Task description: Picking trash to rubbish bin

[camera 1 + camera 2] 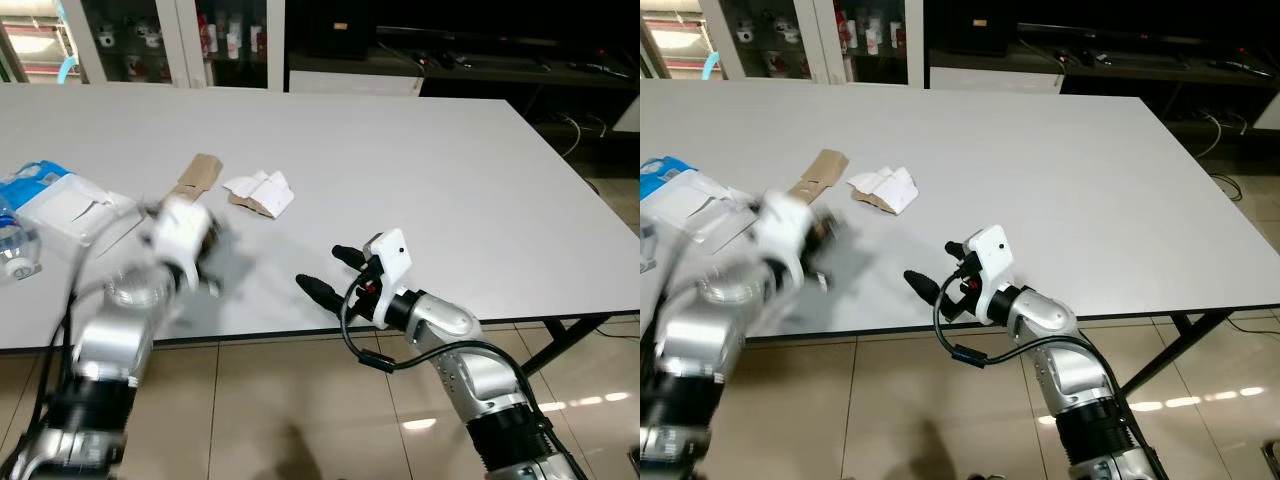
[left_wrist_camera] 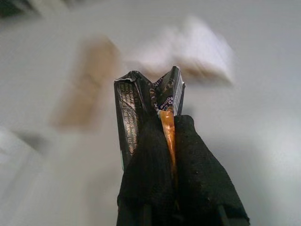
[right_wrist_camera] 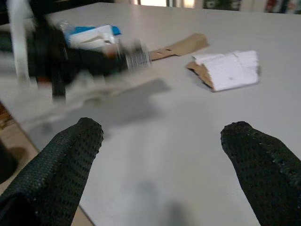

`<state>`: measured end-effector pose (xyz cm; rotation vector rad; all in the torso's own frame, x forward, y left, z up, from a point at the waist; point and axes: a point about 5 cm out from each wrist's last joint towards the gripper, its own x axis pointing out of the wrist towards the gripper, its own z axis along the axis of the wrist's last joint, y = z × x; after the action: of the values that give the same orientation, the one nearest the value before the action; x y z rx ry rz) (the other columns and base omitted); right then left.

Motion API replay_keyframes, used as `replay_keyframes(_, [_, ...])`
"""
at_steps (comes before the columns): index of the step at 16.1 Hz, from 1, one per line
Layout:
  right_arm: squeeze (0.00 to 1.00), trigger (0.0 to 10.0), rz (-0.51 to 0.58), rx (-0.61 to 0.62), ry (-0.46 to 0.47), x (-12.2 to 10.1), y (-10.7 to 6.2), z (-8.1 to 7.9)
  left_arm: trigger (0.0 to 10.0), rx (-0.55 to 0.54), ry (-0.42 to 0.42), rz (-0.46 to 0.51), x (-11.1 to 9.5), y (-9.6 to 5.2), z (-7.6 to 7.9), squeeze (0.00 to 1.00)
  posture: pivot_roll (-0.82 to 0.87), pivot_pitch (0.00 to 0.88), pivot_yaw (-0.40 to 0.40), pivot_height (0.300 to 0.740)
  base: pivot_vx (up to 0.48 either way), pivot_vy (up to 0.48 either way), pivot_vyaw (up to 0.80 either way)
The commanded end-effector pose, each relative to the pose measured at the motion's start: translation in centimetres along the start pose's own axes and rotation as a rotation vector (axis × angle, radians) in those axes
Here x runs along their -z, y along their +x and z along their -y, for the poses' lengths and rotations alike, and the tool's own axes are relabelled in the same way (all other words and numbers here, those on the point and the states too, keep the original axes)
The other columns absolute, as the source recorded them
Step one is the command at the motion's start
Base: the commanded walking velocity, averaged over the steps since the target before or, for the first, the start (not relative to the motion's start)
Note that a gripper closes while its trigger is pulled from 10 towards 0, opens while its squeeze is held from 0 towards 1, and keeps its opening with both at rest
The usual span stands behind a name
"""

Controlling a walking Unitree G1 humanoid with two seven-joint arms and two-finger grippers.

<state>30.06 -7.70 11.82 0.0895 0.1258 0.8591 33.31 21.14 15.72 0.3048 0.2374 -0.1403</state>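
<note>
Black wrapper (image 2: 148, 99) pinched in our left gripper (image 2: 167, 136), right gripper (image 1: 328, 270) wide above the worktop (image 1: 420, 170); next, we judge, find the bin.

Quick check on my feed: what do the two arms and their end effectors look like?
Both arms are silver metal with black joints. Each wrist carries a white block. The right end effector has two long black textured fingers, and a black cable loops beneath its wrist. The left end effector has matching black fingers.

Wrapper (image 2: 148, 96) glossy foil, creased; table (image 1: 420, 180) smooth matt; fingers (image 3: 263, 165) rough, matt black.
</note>
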Motion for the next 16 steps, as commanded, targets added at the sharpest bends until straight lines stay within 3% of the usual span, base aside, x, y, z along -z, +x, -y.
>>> replay_keyframes(1, [0.00, 10.0, 0.022, 0.090, -0.019, -0.5, -0.3, 1.4, 10.0, -0.101, -0.004, 0.051, -0.6, 0.2, -0.7, 0.00, 0.02, 0.035, -0.087, 0.740, 0.000, 0.000, 0.00])
replay_keyframes(5, [0.00, 10.0, 0.093, 0.295, -0.058, -1.5, -0.2, 3.3, 10.0, -0.198, -0.084, 0.187, -1.7, 0.5, 0.1, 0.00, 0.02, 0.029, -0.086, 0.740, 0.000, 0.000, 0.00])
replay_keyframes(8, [0.00, 10.0, 0.150, 0.568, -0.067, -1.8, -0.3, 5.2, 10.0, -0.223, -0.130, 0.251, -1.3, 1.1, 2.5, 0.00, 0.02, 0.026, -0.085, 0.740, 0.000, 0.000, 0.00])
replay_keyframes(10, [0.00, 10.0, 0.197, 0.640, -0.064, -2.1, -0.6, 5.7, 10.0, -0.233, -0.116, 0.298, -1.5, 1.2, 3.1, 0.00, 0.02, 0.024, -0.081, 0.740, 0.000, 0.000, 0.00])
replay_keyframes(12, [0.00, 10.0, 0.201, 0.695, -0.140, -2.0, -0.6, 5.8, 10.0, -0.238, -0.126, 0.350, -1.8, 1.2, 3.4, 0.00, 0.02, 0.024, -0.077, 0.740, 0.000, 0.000, 0.00])
replay_keyframes(16, [0.00, 10.0, 0.274, 0.805, -0.116, -2.2, -0.9, 6.3, 10.0, -0.247, -0.141, 0.375, -1.1, 1.3, 3.6, 0.00, 0.02, 0.023, -0.075, 0.740, 0.000, 0.000, 0.00])
